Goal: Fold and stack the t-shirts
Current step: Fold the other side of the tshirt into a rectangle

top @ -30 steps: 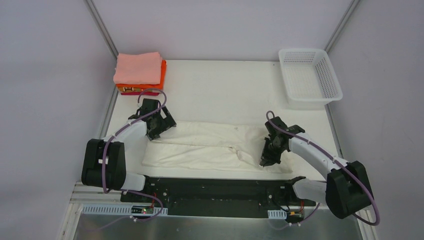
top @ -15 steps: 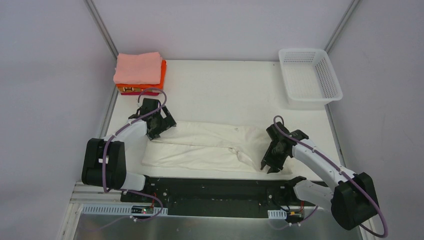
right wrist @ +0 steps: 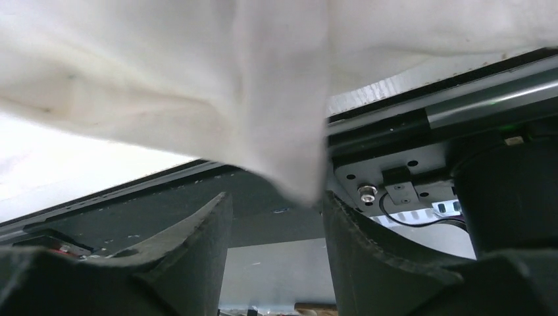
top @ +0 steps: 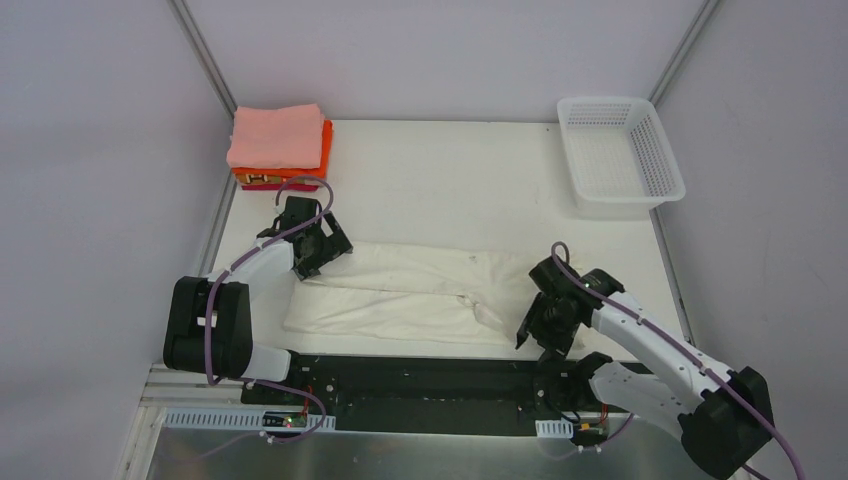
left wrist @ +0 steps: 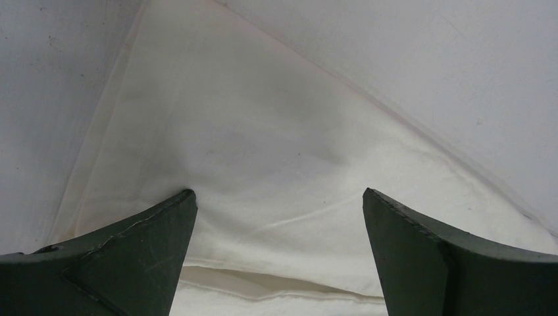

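Observation:
A cream-white t-shirt [top: 420,295] lies folded lengthwise across the near part of the table. My left gripper [top: 322,247] rests open at its far left corner; in the left wrist view the fingers [left wrist: 138,243] stand wide apart over the cloth [left wrist: 263,131], and a folded edge [left wrist: 276,286] shows between them. My right gripper [top: 528,337] is open at the shirt's right near end, by the table's front edge. A cloth corner [right wrist: 289,164] hangs just above the right gripper [right wrist: 276,195], close to its right finger. Folded salmon-pink [top: 275,135], orange [top: 326,147] and magenta [top: 292,186] t-shirts are stacked at the back left.
A white lattice basket [top: 660,150] stands at the back right. The black mounting rail [top: 420,380] with both arm bases runs along the near edge. Grey walls enclose the left, back and right of the table.
My right gripper has opened, let go of the shirt's right end, and drawn back toward the near edge. The left arm has not moved.

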### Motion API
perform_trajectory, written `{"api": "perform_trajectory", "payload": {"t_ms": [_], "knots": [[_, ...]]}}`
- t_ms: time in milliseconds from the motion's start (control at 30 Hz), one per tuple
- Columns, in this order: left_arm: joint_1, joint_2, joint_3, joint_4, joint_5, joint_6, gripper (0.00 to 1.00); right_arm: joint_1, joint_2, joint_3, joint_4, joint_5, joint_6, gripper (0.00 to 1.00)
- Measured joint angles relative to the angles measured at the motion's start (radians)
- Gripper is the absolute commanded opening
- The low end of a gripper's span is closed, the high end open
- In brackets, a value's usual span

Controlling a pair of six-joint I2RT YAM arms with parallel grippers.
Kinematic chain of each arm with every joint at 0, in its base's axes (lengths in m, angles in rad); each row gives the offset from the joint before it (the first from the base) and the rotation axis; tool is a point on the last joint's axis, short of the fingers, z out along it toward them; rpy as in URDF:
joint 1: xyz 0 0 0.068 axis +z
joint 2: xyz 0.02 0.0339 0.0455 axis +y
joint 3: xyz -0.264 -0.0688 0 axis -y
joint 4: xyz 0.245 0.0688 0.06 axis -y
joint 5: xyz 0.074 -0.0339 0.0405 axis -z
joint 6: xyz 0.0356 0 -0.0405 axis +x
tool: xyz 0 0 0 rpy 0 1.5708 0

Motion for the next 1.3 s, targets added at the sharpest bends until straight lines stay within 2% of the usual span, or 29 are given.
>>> {"api": "perform_trajectory", "payload": {"t_ms": [67,133,267,300,400,533,767,1033,1300], "knots": [[0.0,0.0,0.0,0.0,0.0,0.0,0.99,0.0,-0.021,0.038,-0.031,0.02,-0.005,0.59],[0.0,0.0,0.0,0.0,0.0,0.0,0.99,0.0,-0.045,0.106,-0.037,0.032,-0.018,0.66],[0.0,0.0,0.002,-0.003,0.0,0.001,0.99,0.0,-0.066,0.217,0.034,0.031,-0.056,0.98],[0.0,0.0,0.002,-0.003,0.0,0.001,0.99,0.0,-0.063,0.229,0.066,0.032,-0.068,0.99],[0.0,0.0,0.002,-0.003,0.0,0.001,0.99,0.0,-0.008,0.232,0.168,0.045,-0.095,1.0],[0.0,0.0,0.002,-0.004,0.001,0.001,0.99,0.0,0.151,0.232,0.323,0.043,-0.127,1.0],[0.0,0.004,0.008,-0.009,0.001,0.001,0.99,0.01,0.392,0.224,0.536,-0.072,-0.163,1.0],[0.0,0.004,0.008,-0.01,0.001,0.002,0.99,0.098,0.407,0.139,0.611,-0.172,-0.153,1.0],[0.0,0.008,0.011,-0.011,0.0,0.002,0.99,0.205,0.353,0.093,0.607,-0.154,-0.127,1.0]]}}
